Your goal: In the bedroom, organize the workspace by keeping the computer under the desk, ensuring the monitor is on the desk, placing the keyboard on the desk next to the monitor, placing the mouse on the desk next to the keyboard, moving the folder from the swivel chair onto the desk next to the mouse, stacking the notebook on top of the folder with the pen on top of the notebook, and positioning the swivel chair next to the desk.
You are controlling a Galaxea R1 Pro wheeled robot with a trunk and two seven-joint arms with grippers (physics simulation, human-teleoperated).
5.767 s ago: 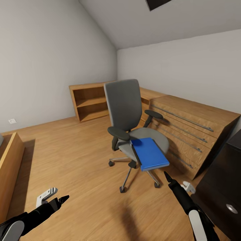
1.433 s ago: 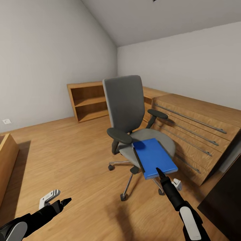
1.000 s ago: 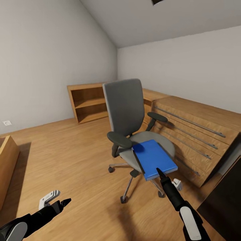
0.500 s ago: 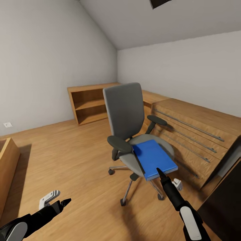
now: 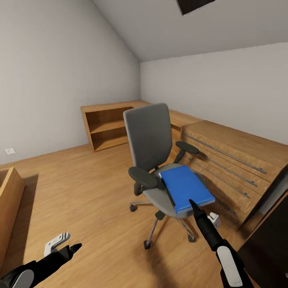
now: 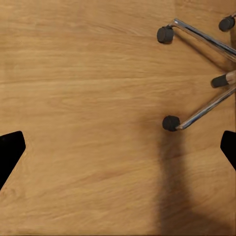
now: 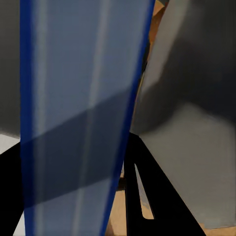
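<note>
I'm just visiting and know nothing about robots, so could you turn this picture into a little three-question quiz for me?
1. True or false: the blue folder is held just above the seat of the swivel chair.
2. Which gripper is at the folder's near edge? A) left gripper B) right gripper C) both
3. Fill in: in the left wrist view, the left gripper hangs over the bare wood ____ beside the chair's castors.

Key:
1. True.
2. B: the right gripper has its fingers either side of the folder's edge; the left gripper is low over the floor.
3. floor.
</note>
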